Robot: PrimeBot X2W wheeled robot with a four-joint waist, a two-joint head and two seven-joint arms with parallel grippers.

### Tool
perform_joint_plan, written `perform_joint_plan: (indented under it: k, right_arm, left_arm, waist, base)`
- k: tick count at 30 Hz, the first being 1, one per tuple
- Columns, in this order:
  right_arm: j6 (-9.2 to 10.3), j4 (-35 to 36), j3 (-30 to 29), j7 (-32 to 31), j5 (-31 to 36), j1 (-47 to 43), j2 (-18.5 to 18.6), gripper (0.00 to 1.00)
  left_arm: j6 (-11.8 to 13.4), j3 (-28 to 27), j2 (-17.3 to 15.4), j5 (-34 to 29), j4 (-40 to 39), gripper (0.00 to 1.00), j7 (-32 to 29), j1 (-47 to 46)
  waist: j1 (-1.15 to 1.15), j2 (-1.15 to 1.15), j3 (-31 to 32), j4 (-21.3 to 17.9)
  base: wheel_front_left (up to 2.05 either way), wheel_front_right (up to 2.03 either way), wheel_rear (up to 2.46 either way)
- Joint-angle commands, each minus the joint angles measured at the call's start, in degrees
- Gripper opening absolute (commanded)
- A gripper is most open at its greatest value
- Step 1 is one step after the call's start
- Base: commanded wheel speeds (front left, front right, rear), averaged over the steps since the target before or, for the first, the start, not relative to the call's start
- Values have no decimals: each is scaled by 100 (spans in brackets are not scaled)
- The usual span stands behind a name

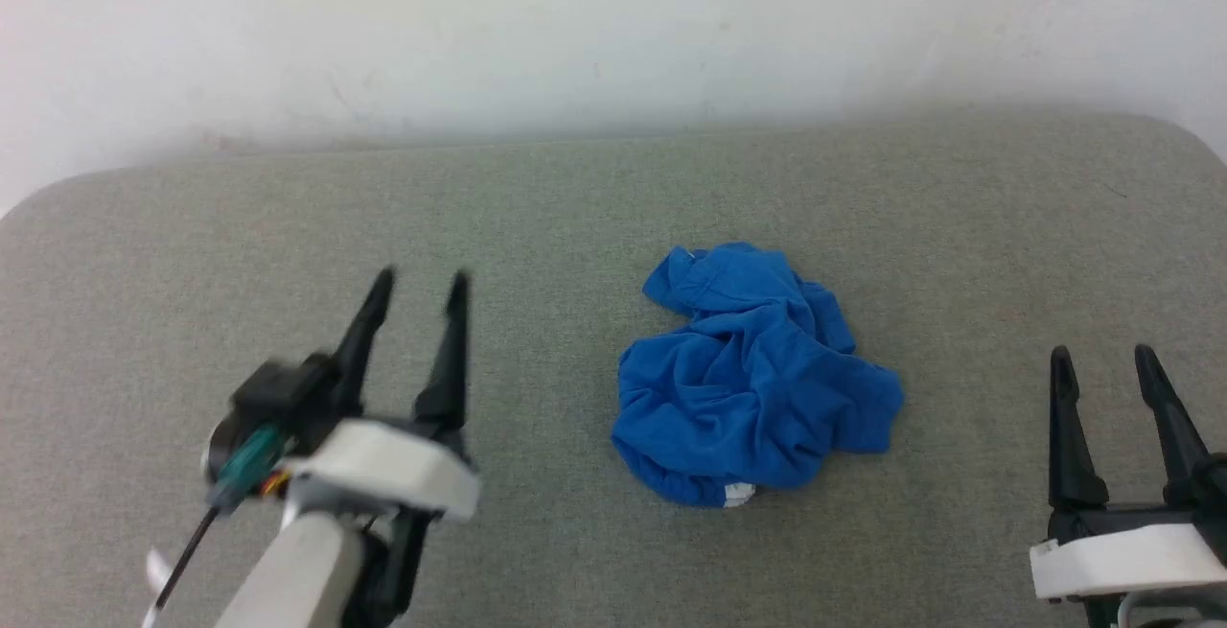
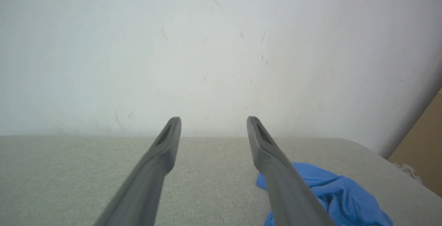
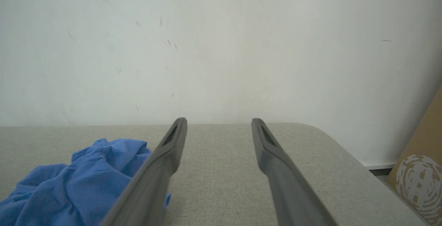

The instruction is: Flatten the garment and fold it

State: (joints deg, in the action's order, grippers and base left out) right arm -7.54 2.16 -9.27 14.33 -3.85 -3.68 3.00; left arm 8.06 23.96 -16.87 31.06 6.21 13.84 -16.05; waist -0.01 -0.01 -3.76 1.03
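The garment (image 1: 752,379) is a crumpled heap of bright blue shorts near the middle of the grey fabric surface (image 1: 575,206), with a small white tag at its near edge. My left gripper (image 1: 420,288) hovers open to the left of the heap, well apart from it. In the left wrist view the garment (image 2: 342,198) lies at the lower right, beside that left gripper (image 2: 214,122). My right gripper (image 1: 1102,360) stands open at the lower right, clear of the cloth. In the right wrist view the garment (image 3: 79,181) sits at the lower left of the right gripper (image 3: 219,122).
A white wall (image 1: 613,24) rises just behind the surface's far edge. The surface has rounded corners at the far left and far right. A brown cardboard box (image 3: 419,170) stands on the floor past the right edge.
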Motion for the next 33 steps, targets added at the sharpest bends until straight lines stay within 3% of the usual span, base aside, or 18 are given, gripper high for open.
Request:
perform_joint_plan:
  k: [1, 3, 6, 11, 16, 24, 29, 33]
  right_arm:
    - [5, -19, -19, 37, -56, -85, -13, 100]
    - [5, -25, -18, 38, -91, -159, -13, 100]
    - [5, -52, 4, 34, -144, -253, -13, 100]
    - [5, -136, 116, 15, -146, -282, -13, 100]
    - [5, -26, 368, -256, -243, 59, -13, 100]
    - [5, -112, 872, -1954, -419, 1186, 106, 100]
    - [5, -450, 1051, -3304, -795, 1596, 216, 100]
    - [5, -632, 1088, -3916, -858, 1758, 317, 100]
  left_arm:
    - [86, -121, -37, -46, -122, 100, 63, 287]
    - [252, -565, -29, -76, -456, 100, 106, 827]
    - [262, -1264, 191, -405, -1065, 100, 113, 1627]
    - [-183, -1694, 611, -825, -1213, 100, 114, 2400]
    - [-574, -1967, 978, -1079, -1153, 100, 115, 2323]
    - [-1004, -2149, 1290, -1318, -911, 100, 115, 2034]
    - [-1134, -2164, 1368, -1347, -751, 100, 116, 1908]
    - [-1183, -2152, 1390, -1348, -672, 100, 116, 1840]
  waist:
    - [1, 1, 33, 55]
    - [1, 1, 27, 85]
    - [1, 1, 14, 158]
    - [1, 1, 21, 299]
    - [1, 1, -30, 464]
    - [1, 1, -281, 672]
    - [1, 1, -469, 849]
    - [1, 1, -553, 979]
  base:
    - [0, 0, 0]
    - [0, 0, 0]
    - [0, 0, 0]
    - [0, 0, 0]
    - [0, 0, 0]
    - [0, 0, 0]
    - [0, 0, 0]
    - [0, 0, 0]
